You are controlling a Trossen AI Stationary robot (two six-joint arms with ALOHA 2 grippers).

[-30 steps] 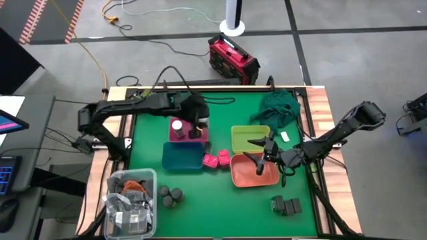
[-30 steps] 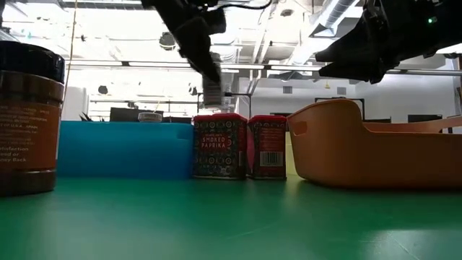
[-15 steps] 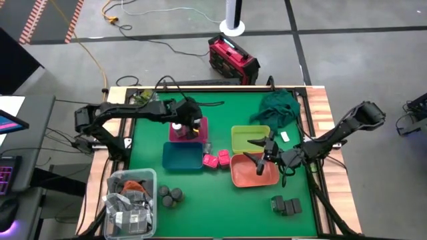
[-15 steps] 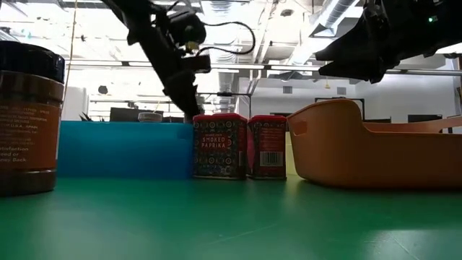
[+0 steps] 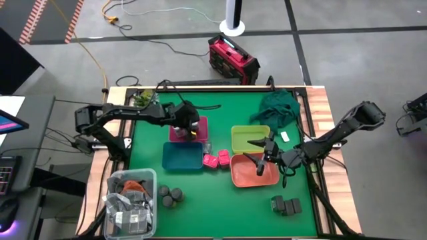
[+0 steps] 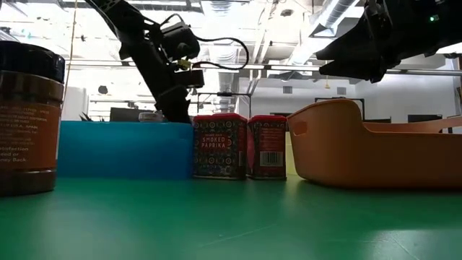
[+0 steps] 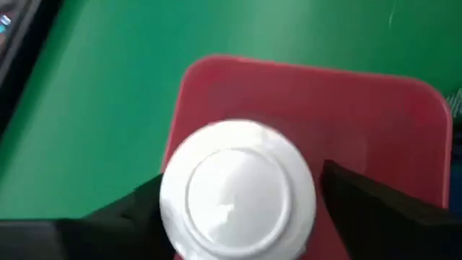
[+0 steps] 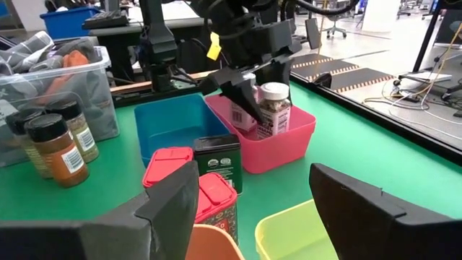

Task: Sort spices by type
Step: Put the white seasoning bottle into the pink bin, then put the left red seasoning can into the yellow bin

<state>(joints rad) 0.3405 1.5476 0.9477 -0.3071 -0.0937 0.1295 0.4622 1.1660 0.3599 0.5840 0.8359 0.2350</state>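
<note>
My left gripper (image 5: 189, 125) is low over the pink tray (image 5: 200, 137), opening around a white-capped jar (image 7: 237, 195). A second white-capped jar (image 8: 274, 101) stands in the same tray beside it. Two pink boxes (image 5: 217, 160) stand on the mat between the blue tray (image 5: 182, 158) and the salmon tray (image 5: 253, 175). Dark round tins (image 5: 170, 195) and dark rectangular boxes (image 5: 285, 205) stand near the front edge. My right gripper (image 5: 259, 152) hangs open and empty over the salmon tray. My left gripper has the jar between its two fingers (image 7: 361, 206), one on each side just under the white cap (image 7: 303, 180). The fingers slant down from the table's left. The jar is upright inside the pink tray; its foot is hidden by the cap and the tray wall.
A green tray (image 5: 250, 135) lies behind the salmon one. A dark green-topped box (image 8: 218, 162) stands by the pink boxes. A clear bin of clutter (image 5: 131, 200) fills the front left corner. A green cloth (image 5: 279, 107) lies at the back right.
My left gripper has gone down and toward the table's left with the jar, from above the pink tray into it, beside the other jar.
</note>
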